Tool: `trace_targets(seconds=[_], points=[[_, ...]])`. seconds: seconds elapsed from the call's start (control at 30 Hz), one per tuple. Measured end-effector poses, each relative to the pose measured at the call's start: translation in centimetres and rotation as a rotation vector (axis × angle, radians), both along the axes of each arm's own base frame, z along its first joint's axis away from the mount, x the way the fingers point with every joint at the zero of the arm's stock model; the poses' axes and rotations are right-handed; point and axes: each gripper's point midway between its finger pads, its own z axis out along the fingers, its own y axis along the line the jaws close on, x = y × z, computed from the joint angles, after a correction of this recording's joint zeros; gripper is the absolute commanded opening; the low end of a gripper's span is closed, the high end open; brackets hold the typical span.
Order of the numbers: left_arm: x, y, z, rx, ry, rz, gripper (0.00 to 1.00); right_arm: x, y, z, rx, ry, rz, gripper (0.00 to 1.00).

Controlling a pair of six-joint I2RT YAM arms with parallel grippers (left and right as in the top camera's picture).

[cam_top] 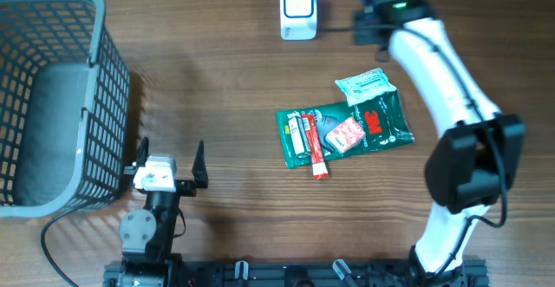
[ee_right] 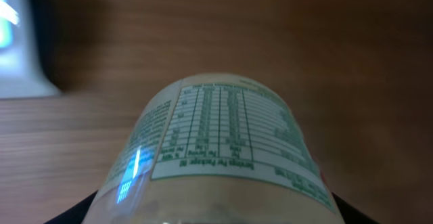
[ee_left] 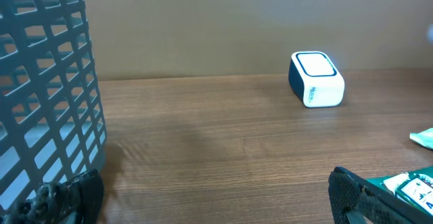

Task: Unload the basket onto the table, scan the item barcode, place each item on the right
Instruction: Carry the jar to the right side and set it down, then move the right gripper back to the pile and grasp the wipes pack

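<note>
The right pincer [cam_top: 371, 25] is reached out to the far edge of the tabletop [cam_top: 217, 79], just beside the white barcode scanner [cam_top: 298, 9], and it grips a rounded, pale bottle [ee_right: 216, 143] whose width keeps the jaws well apart. The bottle lies lengthwise in the grip and points away from the wrist. Its nutrition panel faces up towards the wrist camera and no barcode shows on that side. The bottle is probably held there so the code can be turned towards the scanner's window, which glows at the left edge of the wrist view, but whether the code faces it now cannot be told. The left pincer [cam_top: 171, 155] rests spread wide and empty near the robot's base, beside the grey mesh basket [cam_top: 111, 88], likely parked so it stays out of the scan. The green 3M pack [cam_top: 381, 118], a wipes packet [cam_top: 364, 85] and a red stick [cam_top: 317, 153] lie together mid-tabletop, apart from the scanner, apparently awaiting their own turn, while the basket looks like the place for scanned goods
</note>
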Motion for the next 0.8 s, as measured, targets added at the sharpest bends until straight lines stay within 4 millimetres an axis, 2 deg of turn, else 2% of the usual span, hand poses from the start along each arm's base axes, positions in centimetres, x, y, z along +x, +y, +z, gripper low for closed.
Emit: trace_targets(seconds=[0.13,0.2,0.23,0.33,0.4,0.47,0.53,0.57,0.67,0.8], points=[[0.0,0.0,0.0,0.0,0.0,0.0,1.0,-1.6,-10.5,-1.3,0.113,0.075,-0.209,0.75],[0.0,0.0,0.0,0.0,0.0,0.0,1.0,-2.5,-15.1,-1.5,0.169,0.076,-0.304,0.76],[0.0,0.0,0.0,0.0,0.0,0.0,1.0,-3.3,-18.3,-1.6,0.222,0.067,-0.369,0.77],[0.0,0.0,0.0,0.0,0.0,0.0,1.0,-5.5,-24.4,-2.0,0.304,0.039,-0.505,0.77],[0.0,0.0,0.0,0.0,0.0,0.0,1.0,-8.1,-29.2,-3.3,0.35,0.037,-0.64,0.72],[0.0,0.0,0.0,0.0,0.0,0.0,1.0,-9.9,-32.3,-5.2,0.383,0.052,-0.732,0.7],[0.0,0.0,0.0,0.0,0.0,0.0,1.0,-11.5,-34.4,-7.3,0.424,0.072,-0.806,0.7],[0.0,0.0,0.0,0.0,0.0,0.0,1.0,-11.9,-34.7,-8.2,0.451,0.078,-0.824,0.71],[0.0,0.0,0.0,0.0,0.0,0.0,1.0,-11.5,-34.4,-8.5,0.494,0.067,-0.816,0.78],[0.0,0.0,0.0,0.0,0.0,0.0,1.0,-10.3,-32.9,-8.4,0.526,0.064,-0.784,0.9]])
